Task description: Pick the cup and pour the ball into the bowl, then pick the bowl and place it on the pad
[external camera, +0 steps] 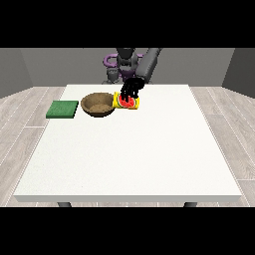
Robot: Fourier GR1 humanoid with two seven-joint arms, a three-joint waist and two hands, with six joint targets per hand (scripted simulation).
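The robot hand (131, 89) at the view's right sits over the yellow cup (126, 102), fingers draped down around it; whether they clasp it I cannot tell. Something red shows on the cup, probably its print. The wooden bowl (98, 105) waits just beside, for pouring; the green pad (63, 109) lies beyond on the tabletop (134, 154).

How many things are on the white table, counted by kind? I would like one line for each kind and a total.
Cup (yellow and red), under the hand: 1
Bowl (brown): 1
Pad (green): 1
Total: 3
No ball can be made out.
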